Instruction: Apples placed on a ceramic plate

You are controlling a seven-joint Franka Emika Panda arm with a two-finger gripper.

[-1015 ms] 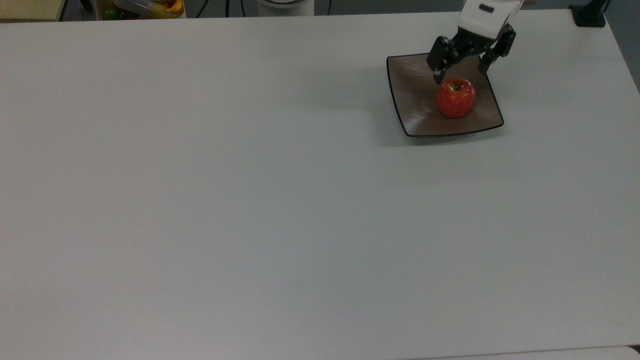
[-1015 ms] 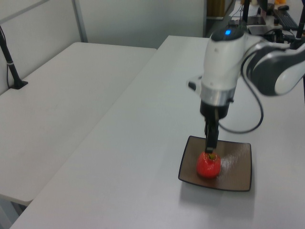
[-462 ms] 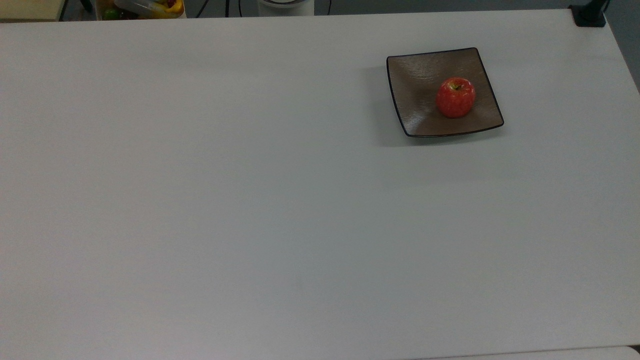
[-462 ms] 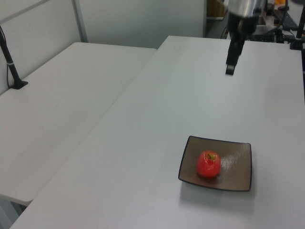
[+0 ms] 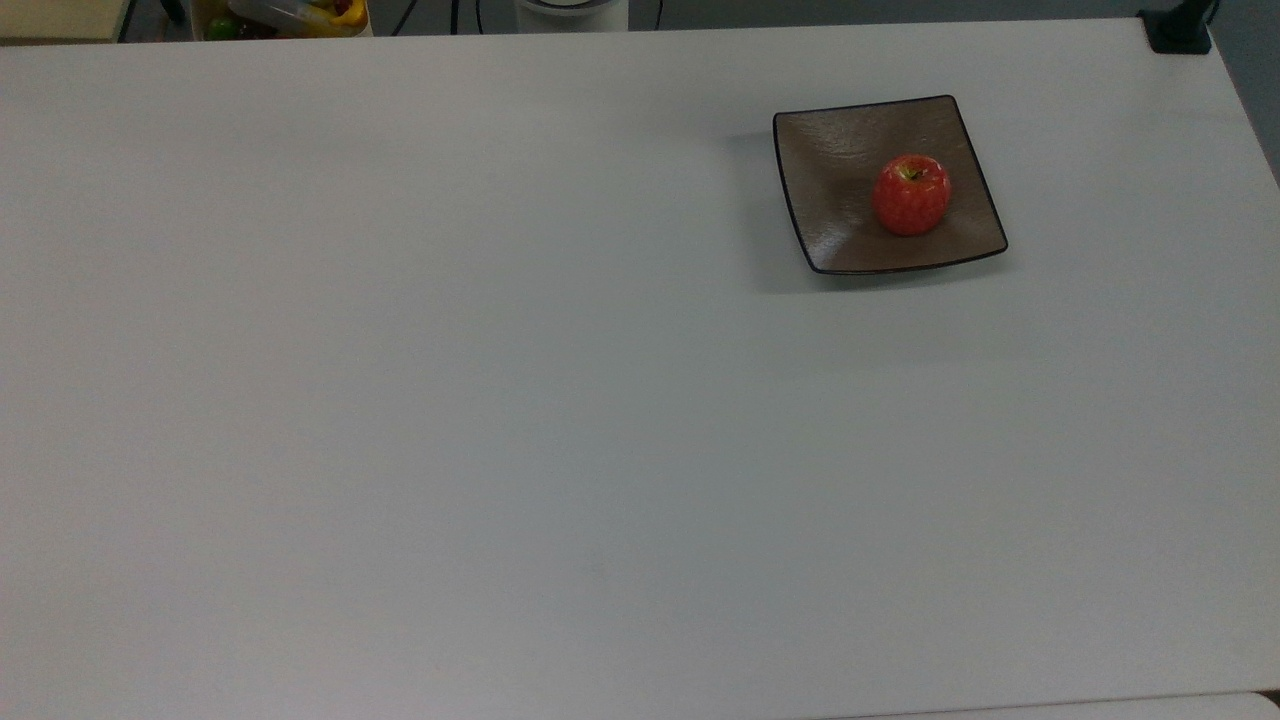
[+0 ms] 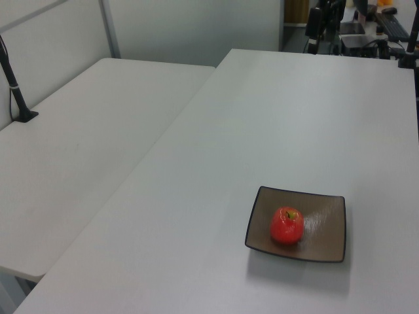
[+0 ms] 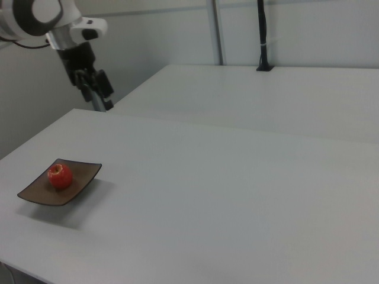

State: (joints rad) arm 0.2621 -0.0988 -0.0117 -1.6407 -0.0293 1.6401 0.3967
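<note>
A small red apple [image 5: 911,195] with a yellow-green stem dimple rests upright on the square brown ceramic plate [image 5: 830,170], right of its middle in the top view. The left view shows the apple [image 6: 287,226] on the plate [image 6: 324,226] near the table's near right. In the right view the apple [image 7: 60,176] and plate [image 7: 83,171] sit at the lower left. My gripper [image 7: 95,92] hangs high above and behind the plate, open and holding nothing. The gripper [image 6: 313,31] appears at the far table edge in the left view.
The white table [image 5: 500,400] spreads wide to the top view's left of the plate. A bin of colourful items [image 5: 285,15] and the robot base [image 5: 570,10] sit beyond the far edge. A black clamp [image 5: 1180,30] holds the far right corner. A second table [image 6: 78,150] adjoins.
My gripper rose from just above the apple, left the top view, and drew back toward the far table edge. The apple and plate stayed put.
</note>
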